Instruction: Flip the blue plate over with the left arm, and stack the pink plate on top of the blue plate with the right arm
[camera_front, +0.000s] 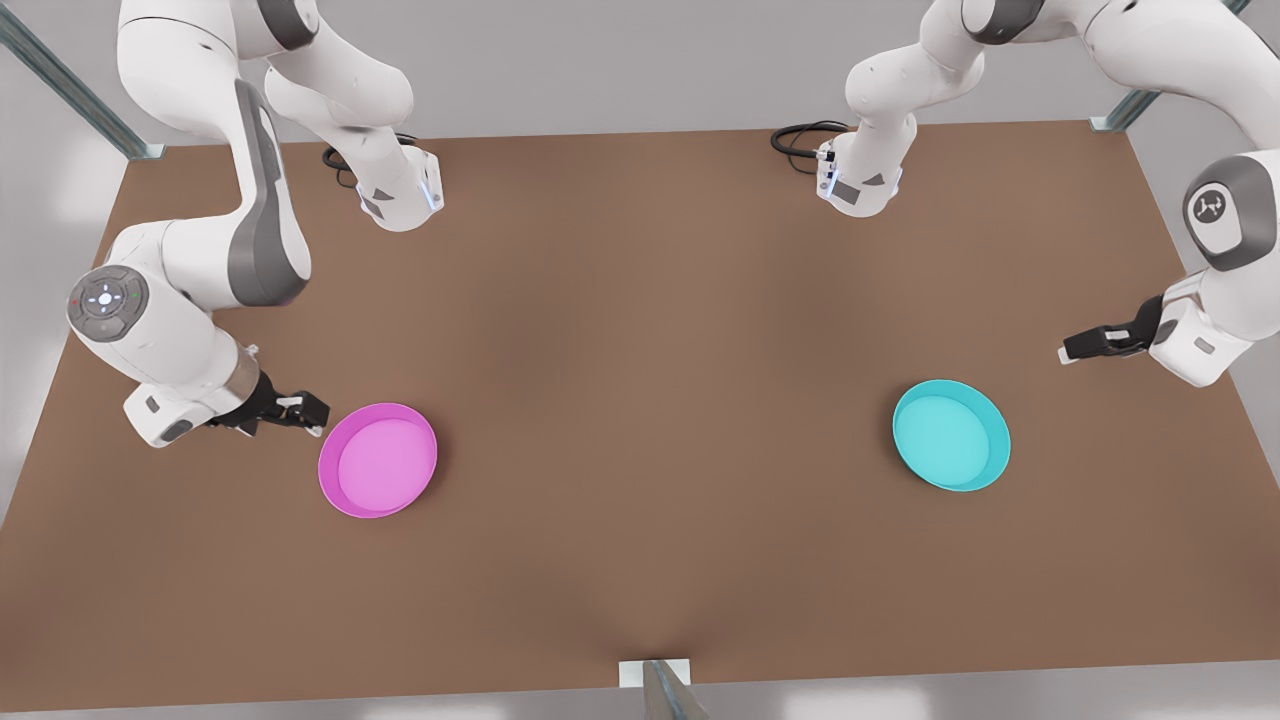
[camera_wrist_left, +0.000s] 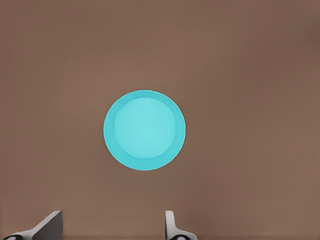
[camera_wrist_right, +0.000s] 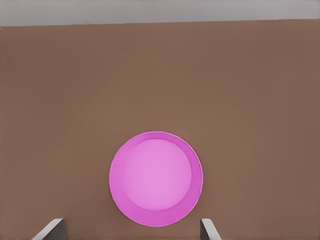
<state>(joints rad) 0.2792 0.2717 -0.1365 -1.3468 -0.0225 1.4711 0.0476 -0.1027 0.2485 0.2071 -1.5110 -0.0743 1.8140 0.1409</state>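
Start of the task: neither of the 2 steps is done. The blue plate (camera_front: 951, 435) lies rim-up on the brown worktop (camera_front: 640, 330), toward the front view's right, its hollow inside facing upward, so the flip has not been made. The pink plate (camera_front: 378, 460) lies rim-up toward the front view's left, well apart from the blue one, so no stacking has taken place.

The left gripper (camera_front: 1072, 350) hangs above the worktop near the blue plate, on its outer side and not touching it; in the left wrist view its 2 jaws stand wide apart with nothing between them, the plate (camera_wrist_left: 144, 130) lying ahead of them.

The right gripper (camera_front: 310, 412) hangs well above the worktop, near the pink plate; its jaws are spread wide and empty, with the plate (camera_wrist_right: 156, 178) ahead of them in the right wrist view.

Remaining: grasp and turn over the blue plate, then lift the pink plate across and set it on top.
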